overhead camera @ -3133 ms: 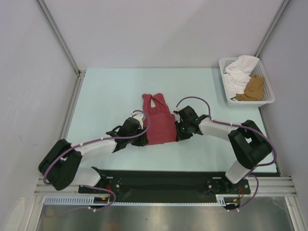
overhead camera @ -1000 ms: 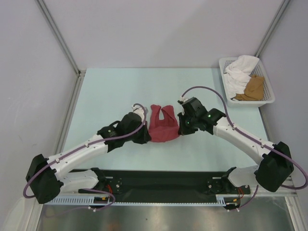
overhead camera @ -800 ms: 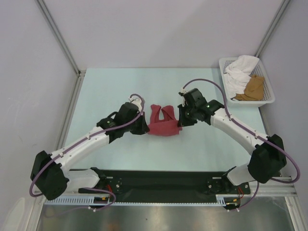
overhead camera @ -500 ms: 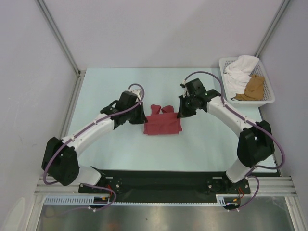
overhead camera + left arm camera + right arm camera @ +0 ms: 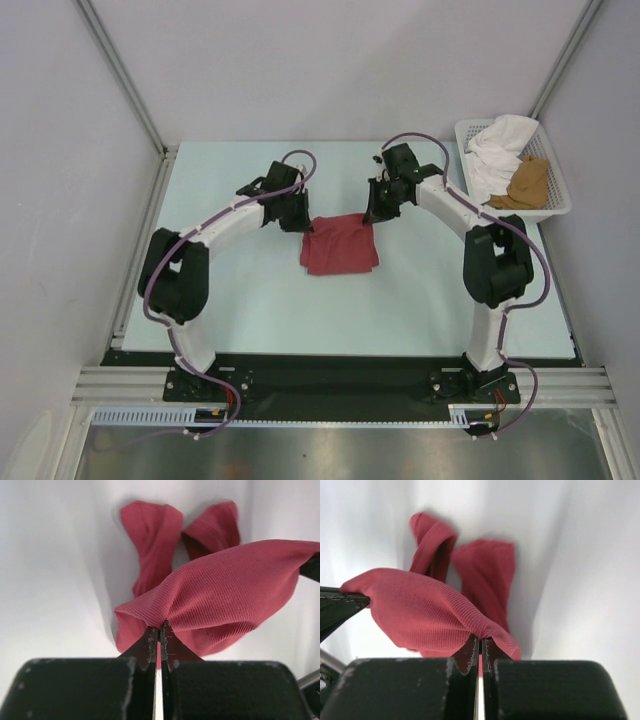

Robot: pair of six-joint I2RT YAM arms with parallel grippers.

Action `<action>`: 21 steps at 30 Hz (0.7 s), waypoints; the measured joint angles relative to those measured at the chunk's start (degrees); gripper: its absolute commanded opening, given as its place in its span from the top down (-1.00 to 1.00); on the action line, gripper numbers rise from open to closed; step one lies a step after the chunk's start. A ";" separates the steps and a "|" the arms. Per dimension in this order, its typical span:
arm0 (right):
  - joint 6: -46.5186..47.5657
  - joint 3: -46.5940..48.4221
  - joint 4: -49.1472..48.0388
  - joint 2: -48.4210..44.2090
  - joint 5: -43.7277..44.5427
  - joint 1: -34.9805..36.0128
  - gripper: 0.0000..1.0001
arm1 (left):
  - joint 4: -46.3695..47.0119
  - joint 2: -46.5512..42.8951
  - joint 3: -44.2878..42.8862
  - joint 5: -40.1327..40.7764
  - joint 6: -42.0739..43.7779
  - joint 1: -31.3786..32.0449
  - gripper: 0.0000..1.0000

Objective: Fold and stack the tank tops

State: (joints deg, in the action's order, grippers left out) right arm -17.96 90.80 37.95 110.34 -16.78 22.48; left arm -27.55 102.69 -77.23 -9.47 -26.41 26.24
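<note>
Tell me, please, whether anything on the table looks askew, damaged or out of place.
Nothing stands out. The dark red tank top is mid-fold, the left fingers and right fingers shut on its raised edge. The tan-brown tank top lies crumpled in the white basket beside a white cloth.

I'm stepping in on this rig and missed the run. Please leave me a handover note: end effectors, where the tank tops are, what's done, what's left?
Left end effector: shut on one corner of the red tank top.
Right end effector: shut on the other corner.
Red tank top: mid-table, doubled over, gripped edge held above the straps.
Tan tank top: in the far-right basket beside white cloth.
Done: first fold nearly laid.
To do: release, finish folding, fold tan one, stack.
</note>
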 measured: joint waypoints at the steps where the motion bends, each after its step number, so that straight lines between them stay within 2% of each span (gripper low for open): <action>1: -0.09 0.66 -0.57 1.44 -0.24 -0.48 0.97 | -0.13 1.53 -0.74 -0.09 0.00 -0.48 0.99; 3: -0.59 1.60 -1.68 4.09 -0.70 -1.60 0.75 | -0.13 4.17 -2.21 -0.24 0.00 -1.57 0.86; 5: -1.70 2.54 -3.04 6.78 -1.14 -2.84 0.49 | -0.13 6.69 -4.04 -0.39 0.11 -2.73 0.49; 6: -2.14 3.02 -3.80 8.09 -1.11 -3.41 0.40 | -0.13 7.87 -5.09 -0.35 0.22 -3.23 0.20; 8: -2.71 4.17 -4.66 10.16 -0.63 -4.24 0.27 | -0.50 9.97 -7.37 0.22 0.39 -4.02 -0.06; 9: -3.10 4.59 -5.09 10.88 -0.42 -4.55 0.21 | -0.50 10.71 -8.28 0.55 0.46 -4.31 -0.33; 10: -3.28 4.63 -5.66 11.08 -0.04 -4.96 0.10 | -0.52 11.04 -8.72 0.92 0.85 -4.50 -0.48; 11: -3.56 4.48 -5.95 11.08 0.42 -5.27 -0.21 | -0.63 11.08 -8.83 1.92 0.81 -4.63 -0.69; 12: -3.87 4.09 -6.64 10.69 0.94 -5.53 -0.29 | -0.79 10.88 -8.83 2.23 1.07 -4.68 -0.81; 13: -3.93 2.16 -9.20 9.38 1.36 -5.70 -0.29 | -1.03 10.56 -8.81 3.06 1.20 -4.70 -0.82; 15: -4.11 -2.82 -11.76 5.51 1.75 -5.77 -0.14 | -1.29 9.49 -8.48 4.11 1.20 -4.68 -0.79; 16: -4.24 -5.46 -13.25 3.23 1.22 -5.77 0.06 | -1.07 8.46 -7.87 4.50 1.31 -4.61 -0.77; 19: -4.37 -11.02 -16.68 -2.19 -2.01 -5.75 0.28 | -0.85 4.24 -5.51 4.57 1.55 -4.24 -0.45; 20: -4.50 -12.35 -18.56 -3.72 -4.37 -5.75 0.30 | -0.57 2.38 -4.61 4.39 1.81 -3.85 -0.26; 21: -4.50 -12.70 -19.43 -4.11 -5.49 -5.70 0.30 | -0.37 1.25 -4.15 4.20 1.99 -3.45 -0.16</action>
State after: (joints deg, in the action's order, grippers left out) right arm -22.46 78.11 18.52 106.24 -22.26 16.78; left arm -27.92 103.94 -81.38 -5.28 -24.43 22.79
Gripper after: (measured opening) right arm 0.366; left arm 0.718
